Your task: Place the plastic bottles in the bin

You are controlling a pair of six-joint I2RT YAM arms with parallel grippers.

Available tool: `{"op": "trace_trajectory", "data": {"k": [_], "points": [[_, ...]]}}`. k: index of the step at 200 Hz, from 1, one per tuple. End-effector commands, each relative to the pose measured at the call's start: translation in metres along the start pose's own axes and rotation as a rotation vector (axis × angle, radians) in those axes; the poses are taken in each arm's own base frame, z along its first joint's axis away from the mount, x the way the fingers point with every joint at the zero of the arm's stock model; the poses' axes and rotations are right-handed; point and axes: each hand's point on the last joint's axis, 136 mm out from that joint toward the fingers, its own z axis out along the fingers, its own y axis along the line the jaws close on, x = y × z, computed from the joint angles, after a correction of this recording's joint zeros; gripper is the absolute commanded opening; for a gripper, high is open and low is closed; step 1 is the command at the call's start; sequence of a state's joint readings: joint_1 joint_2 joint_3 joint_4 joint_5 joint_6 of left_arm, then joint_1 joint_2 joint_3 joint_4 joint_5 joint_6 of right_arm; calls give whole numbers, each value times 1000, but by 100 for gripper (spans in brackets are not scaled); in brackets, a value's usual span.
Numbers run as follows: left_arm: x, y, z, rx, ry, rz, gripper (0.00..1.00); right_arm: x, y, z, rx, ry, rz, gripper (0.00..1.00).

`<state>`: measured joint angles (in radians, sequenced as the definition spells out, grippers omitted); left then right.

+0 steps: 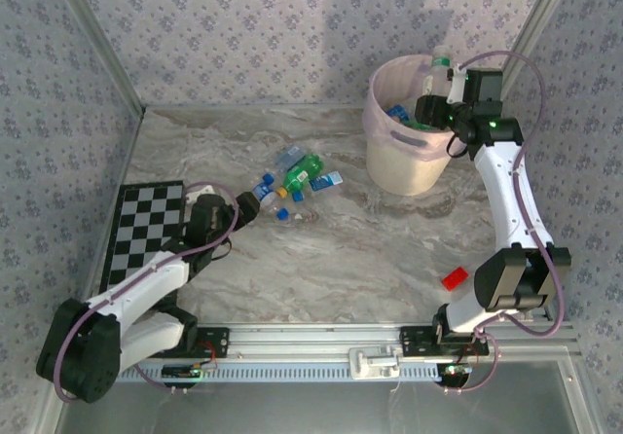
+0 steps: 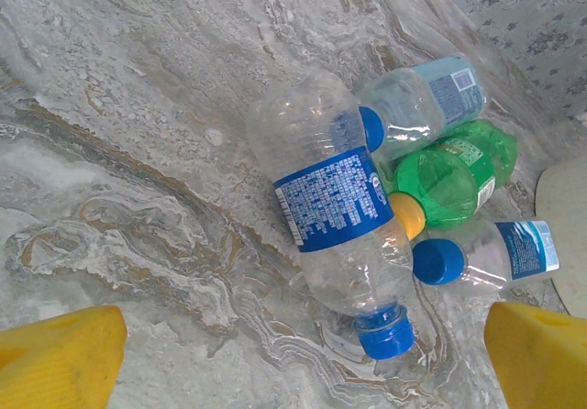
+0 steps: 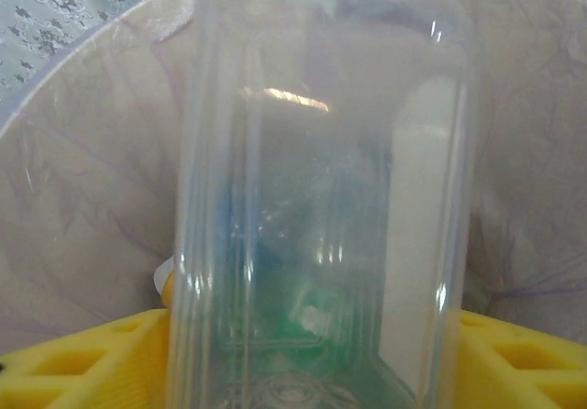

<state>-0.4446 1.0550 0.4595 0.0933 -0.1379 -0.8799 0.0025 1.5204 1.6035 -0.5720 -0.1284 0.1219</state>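
Bottles (image 1: 297, 183) lie in a loose heap on the table (image 1: 321, 259), left of centre. A blue-labelled clear one (image 2: 335, 212) lies nearest the left hand (image 1: 250, 203), whose yellow fingers (image 2: 60, 359) are spread wide and touch nothing. Further right, the pink bin (image 1: 399, 166) holds a few more bottles (image 1: 399, 115), and over it the right hand (image 1: 428, 111) has a clear bottle (image 3: 316, 198) between its fingers (image 3: 73, 363); whether they pinch it or stand loose, I cannot tell.
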Motion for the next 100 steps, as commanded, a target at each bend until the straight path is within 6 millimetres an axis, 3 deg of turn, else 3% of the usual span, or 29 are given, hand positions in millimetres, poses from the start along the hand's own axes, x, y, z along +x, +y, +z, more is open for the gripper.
{"op": "trace_trajectory", "data": {"k": [1, 6, 61, 100], "points": [[-10, -13, -3, 28, -9, 4, 100, -2, 0, -7, -3, 6, 32, 96], [-10, -13, -3, 29, -9, 1, 100, -4, 1, -8, -3, 1, 32, 100], [-9, -13, -3, 33, -2, -4, 100, -41, 11, -45, -25, -155, 19, 100], [-6, -14, -1, 36, 11, -9, 100, -57, 44, -79, -157, -274, 14, 100]]}}
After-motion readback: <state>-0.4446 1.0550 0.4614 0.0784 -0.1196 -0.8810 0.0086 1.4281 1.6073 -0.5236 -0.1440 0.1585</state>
